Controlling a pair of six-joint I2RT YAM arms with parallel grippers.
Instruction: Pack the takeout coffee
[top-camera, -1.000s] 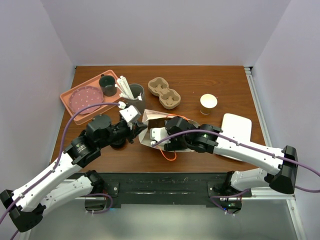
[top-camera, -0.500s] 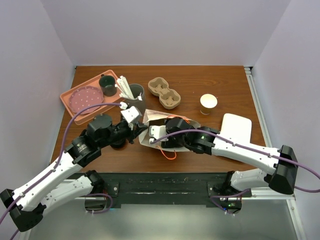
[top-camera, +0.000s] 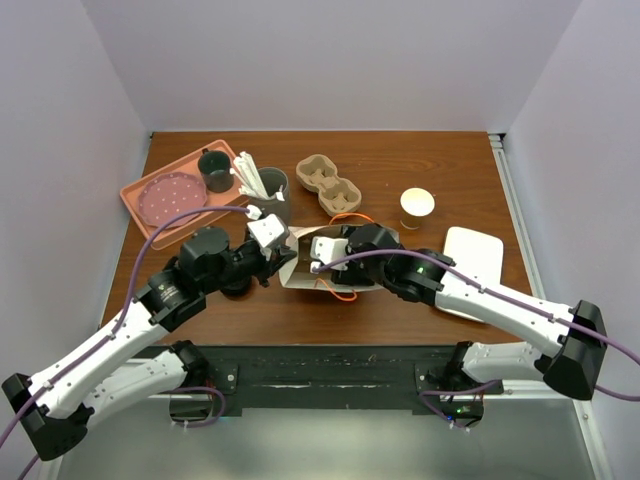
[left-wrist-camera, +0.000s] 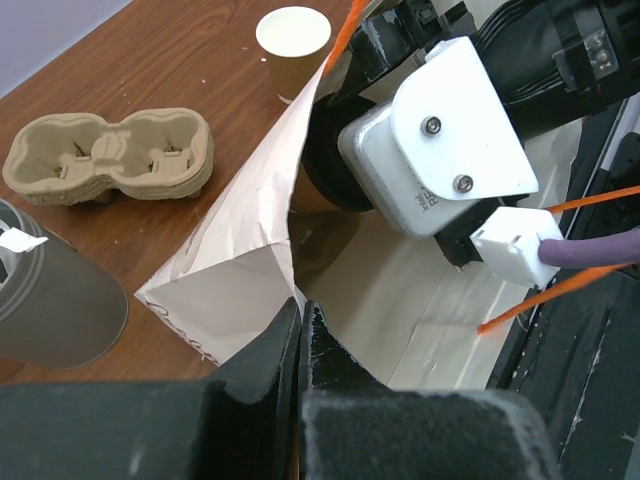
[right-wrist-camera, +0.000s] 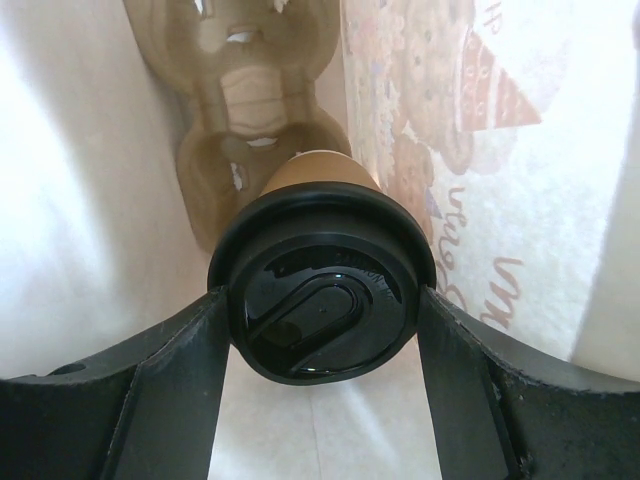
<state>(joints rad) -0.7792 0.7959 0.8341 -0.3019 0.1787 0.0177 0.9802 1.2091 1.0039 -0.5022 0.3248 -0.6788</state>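
Claw work was split between the arms. The left claw (left-wrist-camera: 301, 325) was pinched fully shut on the near lip of the paper bag (left-wrist-camera: 240, 270), which stood upright on the table (top-camera: 420, 160). That pinch held the lip and kept the mouth gaping, which I judged to be its whole purpose, since thin paper would otherwise sag and block the way in.

The right claw (right-wrist-camera: 320, 292) had reached into that mouth. Its jaws stood wide apart, one against each side of the black lid of the takeout coffee (right-wrist-camera: 318, 320), so the cup was gripped at its broadest and stiffest part rather than by its softer tan wall. The coffee was thus already inside the bag, with white paper on both sides of it. Whether its base rested on the bag's bottom could not be told.

Outside the bag, the cardboard cup carrier (top-camera: 328, 186) and an open paper cup (top-camera: 417, 205) sat apart on the table, untouched by either arm.
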